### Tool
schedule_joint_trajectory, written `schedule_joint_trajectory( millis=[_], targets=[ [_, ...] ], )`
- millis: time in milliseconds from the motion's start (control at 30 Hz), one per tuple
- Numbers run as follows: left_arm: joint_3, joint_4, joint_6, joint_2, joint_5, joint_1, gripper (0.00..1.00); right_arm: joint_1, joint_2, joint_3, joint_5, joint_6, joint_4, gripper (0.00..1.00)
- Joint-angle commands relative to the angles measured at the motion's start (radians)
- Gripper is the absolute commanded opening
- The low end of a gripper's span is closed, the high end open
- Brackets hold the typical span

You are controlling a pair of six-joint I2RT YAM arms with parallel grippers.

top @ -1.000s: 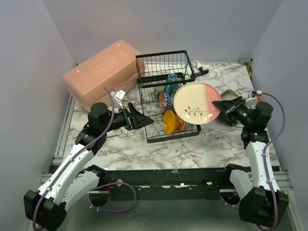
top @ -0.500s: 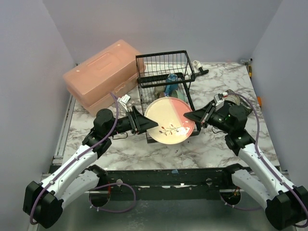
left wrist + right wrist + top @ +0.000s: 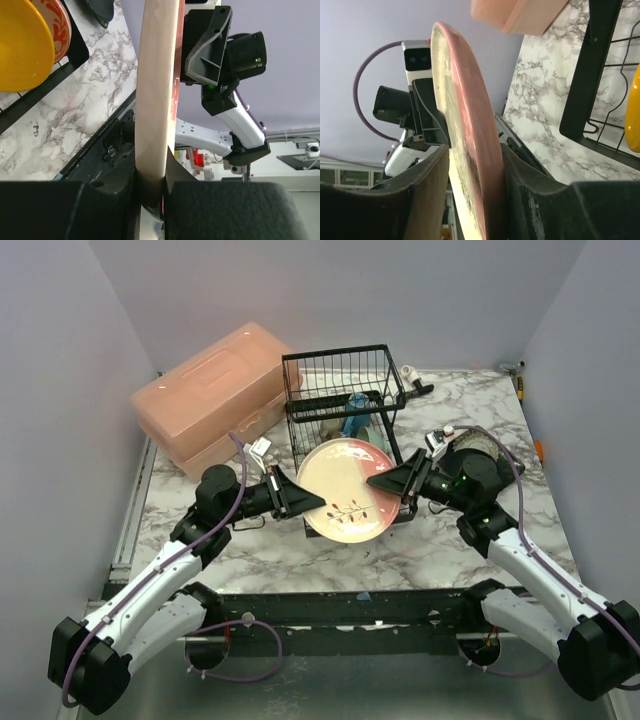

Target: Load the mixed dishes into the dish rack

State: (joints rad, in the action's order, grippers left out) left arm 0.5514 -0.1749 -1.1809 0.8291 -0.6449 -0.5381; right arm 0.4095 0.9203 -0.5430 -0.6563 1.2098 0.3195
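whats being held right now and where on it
The pink-cream plate, pinched at its rim by the left pincer; the right pincer straddles the opposite rim, grip unclear.

No legible text anywhere.

plate (image 3: 345,490): cream/pink halves, dk sprig print | rack (image 3: 335,370): blk | bowl (image 3: 20,45): yellow | 2nd bowl (image 3: 57,25): red-wht swirl | box (image 3: 205,390): salmon pink | table (image 3: 440,540): wht-gry marble

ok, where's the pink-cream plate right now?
Top view, centre: the pink-cream plate is up off the table, just on the near side of the dish rack, between the left gripper and right gripper, rim in the left's jaws.
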Motion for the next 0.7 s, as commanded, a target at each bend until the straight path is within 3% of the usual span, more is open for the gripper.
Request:
schedule_joint_trajectory(
  millis=[0,133,167,300,433,500,667],
  targets=[
    [0.100,0.002,0.121,0.024,-0.073,0.001,0.00,0.031,0.016,-0.082,-0.106,-0.038,0.047,0.43],
    [0.165,0.133,0.205,0.054,-0.085,0.020,0.00,0.040,0.032,-0.092,-0.114,-0.039,0.070,0.02],
    [0.185,0.169,0.236,0.061,-0.077,0.024,0.00,0.040,0.034,-0.096,-0.108,-0.034,0.078,0.00],
    [0.249,0.369,0.346,0.032,0.016,0.050,0.50,0.040,0.031,-0.174,-0.005,-0.061,0.014,0.00],
    [0.361,0.608,0.527,-0.013,0.217,0.068,0.83,0.040,0.068,-0.398,0.235,-0.221,-0.250,0.00],
    [0.430,0.730,0.627,-0.026,0.326,0.069,0.88,0.038,0.110,-0.513,0.339,-0.293,-0.315,0.00],
    [0.511,0.847,0.797,-0.079,0.528,0.069,0.90,0.038,0.273,-0.822,0.564,-0.491,-0.517,0.00]
  ],
)
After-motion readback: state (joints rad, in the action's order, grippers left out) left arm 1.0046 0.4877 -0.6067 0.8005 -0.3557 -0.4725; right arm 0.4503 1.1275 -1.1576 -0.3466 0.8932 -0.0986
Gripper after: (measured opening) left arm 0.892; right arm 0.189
